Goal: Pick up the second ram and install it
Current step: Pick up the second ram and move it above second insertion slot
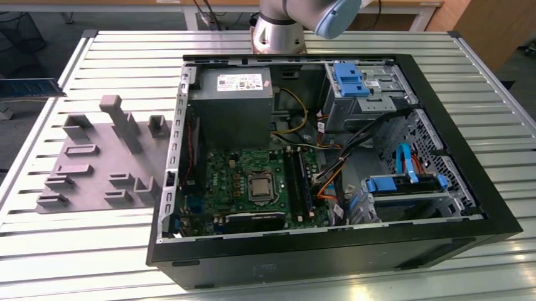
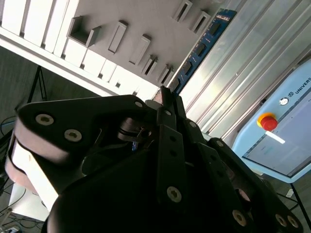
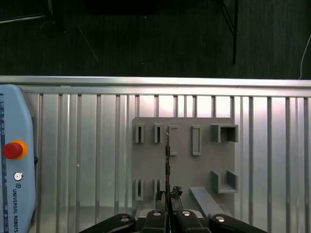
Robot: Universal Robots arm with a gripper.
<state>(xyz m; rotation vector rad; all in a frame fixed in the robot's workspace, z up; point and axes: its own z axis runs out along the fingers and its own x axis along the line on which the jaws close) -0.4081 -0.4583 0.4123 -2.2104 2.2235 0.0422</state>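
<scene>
The hand [image 3: 167,195] is clenched on the ram [image 3: 167,155], held edge-on above the grey holder [image 3: 182,165]. The pick-up looks done and the install is left. The open case [image 1: 335,241] lies well apart, to the exterior view's right. Cables [image 1: 331,179] crowd its slots [image 1: 300,182].

Black, screw-studded end effector [image 2: 165,97] on silver arm [image 1: 277,34] with pale-blue cap [image 1: 337,15].
</scene>
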